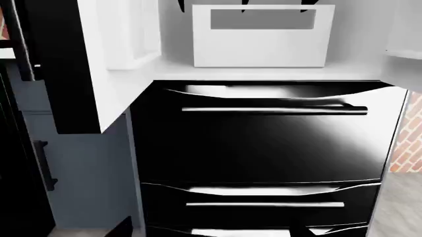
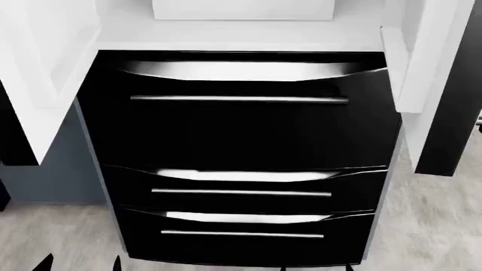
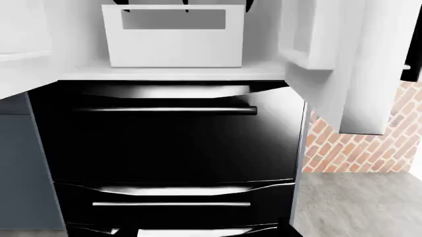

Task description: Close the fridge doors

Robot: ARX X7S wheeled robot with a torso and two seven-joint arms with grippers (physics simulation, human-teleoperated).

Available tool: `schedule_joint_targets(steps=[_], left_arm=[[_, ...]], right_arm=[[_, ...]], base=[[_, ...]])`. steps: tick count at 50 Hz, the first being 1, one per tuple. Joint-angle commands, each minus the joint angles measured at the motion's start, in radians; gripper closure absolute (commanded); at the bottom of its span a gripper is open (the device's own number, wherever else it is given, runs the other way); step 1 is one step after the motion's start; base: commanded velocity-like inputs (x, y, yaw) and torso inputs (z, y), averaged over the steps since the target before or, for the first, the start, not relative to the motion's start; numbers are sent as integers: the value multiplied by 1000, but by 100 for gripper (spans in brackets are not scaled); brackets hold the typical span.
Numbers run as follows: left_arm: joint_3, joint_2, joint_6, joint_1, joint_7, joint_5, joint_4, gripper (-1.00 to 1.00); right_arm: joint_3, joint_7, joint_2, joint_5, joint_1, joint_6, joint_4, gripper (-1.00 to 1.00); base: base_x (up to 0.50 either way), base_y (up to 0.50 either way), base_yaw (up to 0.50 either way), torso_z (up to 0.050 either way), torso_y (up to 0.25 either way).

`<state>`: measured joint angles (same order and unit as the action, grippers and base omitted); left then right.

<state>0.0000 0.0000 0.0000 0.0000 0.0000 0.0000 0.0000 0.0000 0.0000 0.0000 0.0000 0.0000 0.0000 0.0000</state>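
Observation:
Both fridge doors stand open. In the head view the left door (image 2: pixel 42 84) shows its white lining and black outer face at the left edge. The right door (image 2: pixel 433 79) hangs the same way at the right. The left wrist view shows the left door (image 1: pixel 118 54) with its dark bar handle (image 1: pixel 20 44). The right wrist view shows the right door (image 3: pixel 349 64). My left gripper (image 2: pixel 81 264) and right gripper (image 2: pixel 316 268) are low in front of the drawers, well short of both doors. Only their dark fingertips show. They stand wide apart and hold nothing.
Below the fridge's white shelf sit three glossy black drawers (image 2: pixel 241 135) with horizontal silver handles. A white bin (image 1: pixel 260 37) stands on the shelf. A grey-blue cabinet (image 1: pixel 89 173) with a short black handle is left of the fridge. A brick wall (image 3: pixel 356 143) and grey floor are to the right.

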Motion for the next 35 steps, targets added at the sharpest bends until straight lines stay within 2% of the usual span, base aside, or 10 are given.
schedule_joint_targets(steps=[1,3,5,13,14,15,30,35], left_arm=[[18,-17,-4,4,-18,-17,8,-100],[35,-24,17,-1,-25,-24,-14,-100],[47,-33,23,5,-28,-27,-19,-100],[68,-54,68,28,-33,-56,-5,-100],[520,-1,536,-398,-252,-180,-1308,-100],[26,-7,-17,28,-30,7,28,-100],[81,-53,-4,26,-86,-25,20,-100],[90,-62,-8,29,-97,-33,30,-100]], right_arm=[[-10,10,7,7,-4,6,-10,-100],[-48,1,25,0,-4,-48,-7,-100],[-41,-9,24,61,-8,-44,-5,-100],[-80,25,41,66,-15,-76,7,-100],[193,198,14,14,183,-860,1309,-100],[-3,0,9,39,-42,-1,-34,-100],[-54,54,51,82,-38,-2,-33,-100],[-62,63,59,97,-40,-1,-38,-100]], base=[[0,0,0,0,0],[0,0,0,0,0],[0,0,0,0,0],[0,0,0,0,0],[0,0,0,0,0],[0,0,0,0,0],[0,0,0,0,0],[0,-478,0,0,0]])
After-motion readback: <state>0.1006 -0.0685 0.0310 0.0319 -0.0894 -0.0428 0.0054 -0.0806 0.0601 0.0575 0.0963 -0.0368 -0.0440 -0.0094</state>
